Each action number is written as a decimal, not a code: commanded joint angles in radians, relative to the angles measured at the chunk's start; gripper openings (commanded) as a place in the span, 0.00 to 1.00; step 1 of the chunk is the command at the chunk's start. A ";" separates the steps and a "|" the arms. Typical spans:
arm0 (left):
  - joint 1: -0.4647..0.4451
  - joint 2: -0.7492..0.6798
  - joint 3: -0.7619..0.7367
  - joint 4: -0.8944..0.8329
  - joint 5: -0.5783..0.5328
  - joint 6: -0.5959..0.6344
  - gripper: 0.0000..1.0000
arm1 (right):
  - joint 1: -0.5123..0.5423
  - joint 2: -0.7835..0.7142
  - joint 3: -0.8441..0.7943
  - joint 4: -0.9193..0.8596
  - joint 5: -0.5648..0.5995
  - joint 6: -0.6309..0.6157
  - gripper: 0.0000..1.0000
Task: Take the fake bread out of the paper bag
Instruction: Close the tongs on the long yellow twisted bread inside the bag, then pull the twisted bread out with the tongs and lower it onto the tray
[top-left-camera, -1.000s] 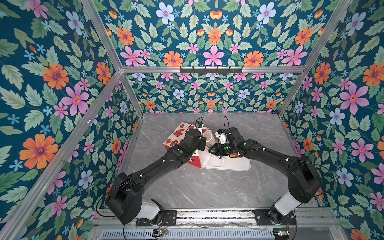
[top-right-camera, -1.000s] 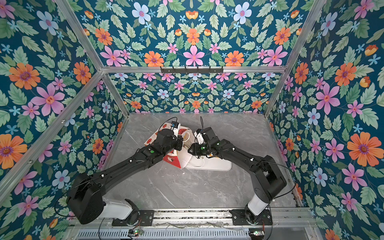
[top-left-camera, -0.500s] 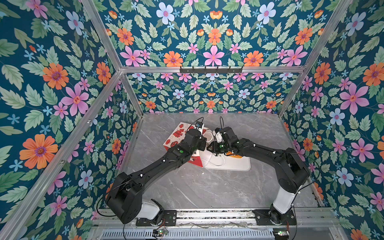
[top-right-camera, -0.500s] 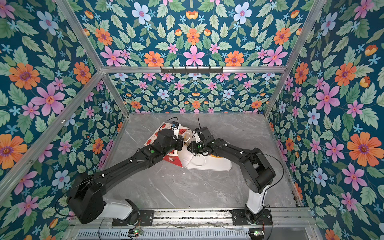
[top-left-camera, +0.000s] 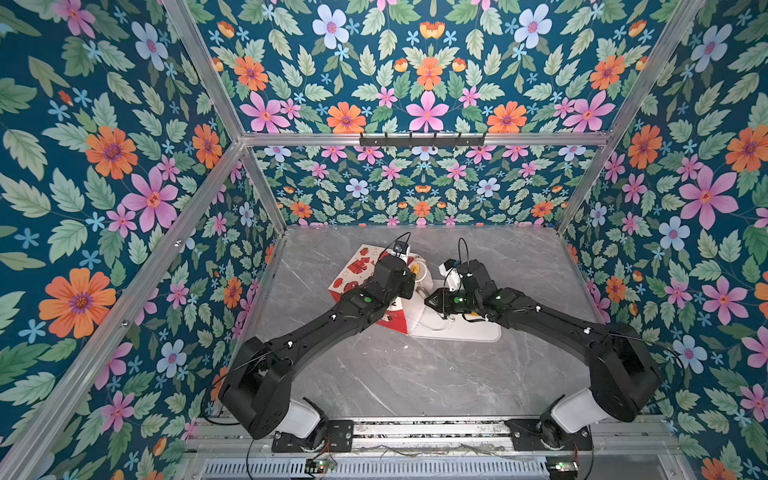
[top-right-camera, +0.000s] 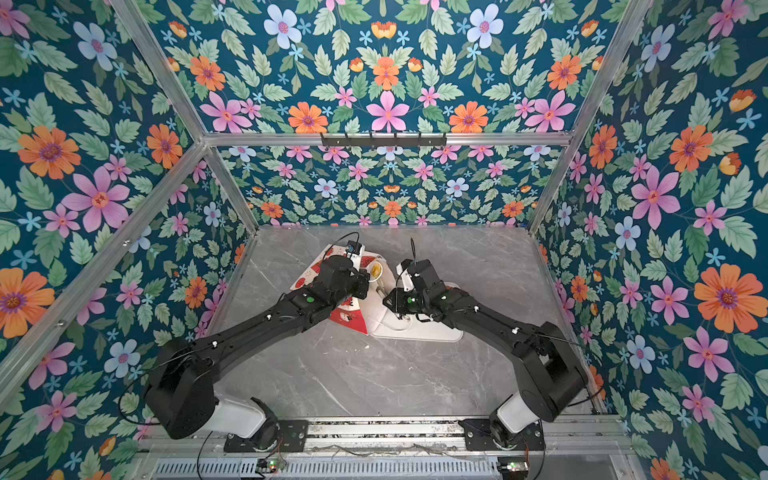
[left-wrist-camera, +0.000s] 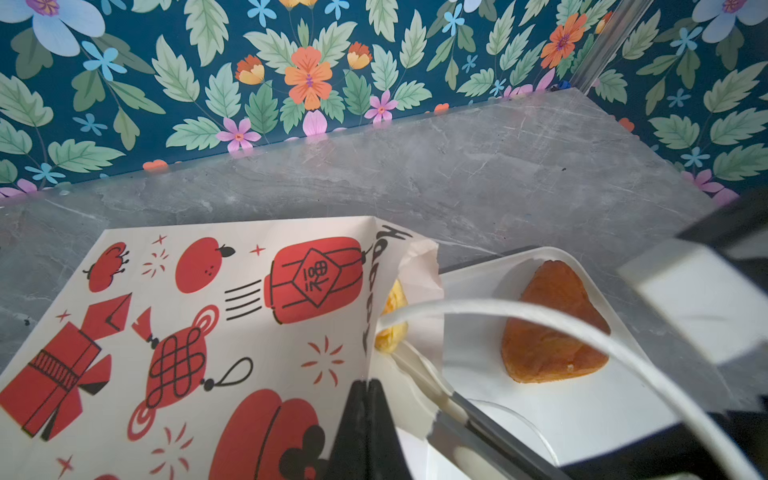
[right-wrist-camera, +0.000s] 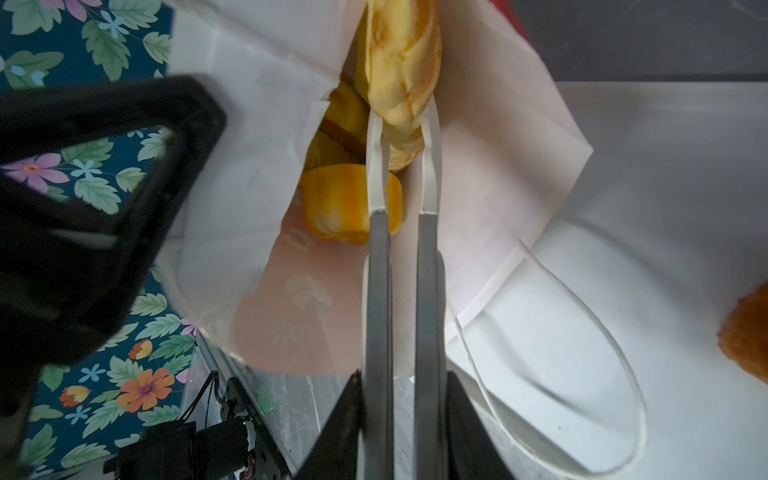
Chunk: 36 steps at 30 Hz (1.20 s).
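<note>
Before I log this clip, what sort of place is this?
Probably a staged robot test booth, not a kitchen: floral-print walls on aluminium framing, a grey marble-look tabletop, robot arms bolted to a front rail.

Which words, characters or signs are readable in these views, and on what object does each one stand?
"福", turned sideways inside a diamond: on the red lantern print of the paper bag.
"Ha…": black lettering along the bag's folded edge; perhaps "Happy", but the rest is too skewed to be sure.
In both top views the bag's prints are too small to read. No other text is visible.
</note>
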<state>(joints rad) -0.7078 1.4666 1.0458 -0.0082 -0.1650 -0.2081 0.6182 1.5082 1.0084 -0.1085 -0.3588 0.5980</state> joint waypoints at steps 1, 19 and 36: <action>0.004 0.009 0.019 0.027 -0.023 -0.015 0.00 | 0.001 -0.057 -0.010 -0.064 0.005 -0.009 0.29; 0.034 0.012 0.021 0.032 -0.063 -0.056 0.00 | 0.000 -0.563 -0.067 -0.496 0.286 -0.145 0.31; 0.111 -0.125 -0.085 -0.004 -0.070 -0.048 0.00 | 0.000 -0.464 -0.027 -0.504 0.574 -0.491 0.31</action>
<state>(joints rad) -0.6060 1.3560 0.9688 -0.0177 -0.2188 -0.2596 0.6186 1.0290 0.9714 -0.6548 0.1501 0.1749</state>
